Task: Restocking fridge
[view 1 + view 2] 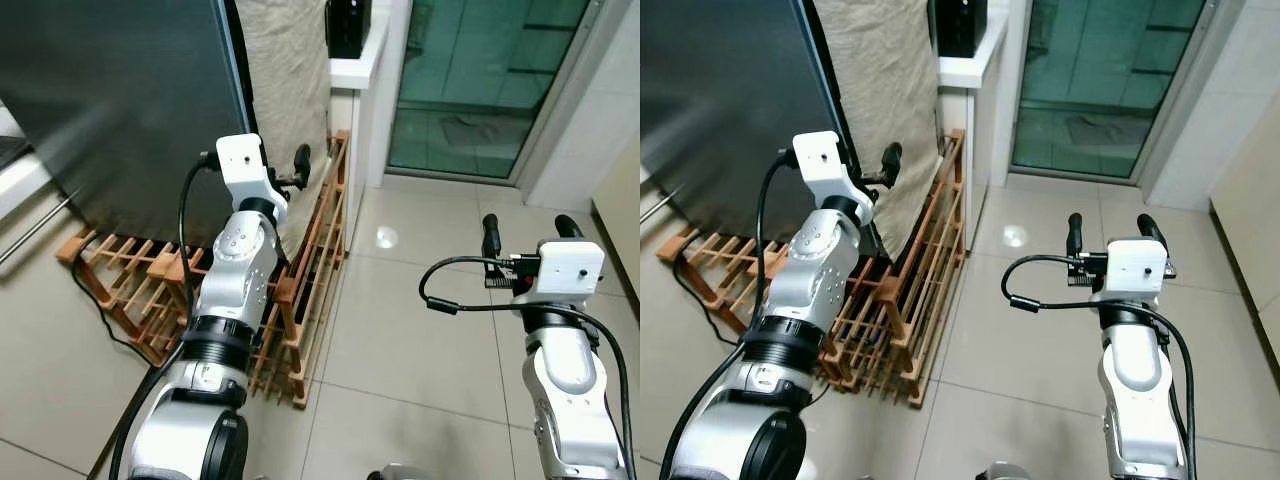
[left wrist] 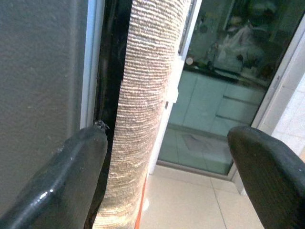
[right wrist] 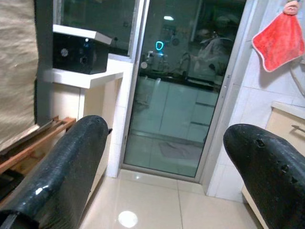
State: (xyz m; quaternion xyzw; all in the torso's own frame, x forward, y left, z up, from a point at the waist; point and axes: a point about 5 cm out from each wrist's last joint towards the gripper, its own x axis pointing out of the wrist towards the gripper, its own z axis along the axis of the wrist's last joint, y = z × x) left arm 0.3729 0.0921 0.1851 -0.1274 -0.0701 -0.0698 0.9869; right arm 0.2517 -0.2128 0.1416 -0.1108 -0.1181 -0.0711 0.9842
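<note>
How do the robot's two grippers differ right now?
The left gripper is raised beside the dark fridge door and the beige cloth; the right gripper hangs lower, over bare floor tiles. The left points at the cloth's edge, the right toward the glass door. Both have open, empty fingers.

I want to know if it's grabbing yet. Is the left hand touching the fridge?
Cannot tell. In the left wrist view one open finger overlaps the dark fridge side, with no plain contact or gap visible.

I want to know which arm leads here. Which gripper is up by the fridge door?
The left gripper, raised beside the dark fridge door and beige cloth. The right gripper hangs over bare floor tiles.
</note>
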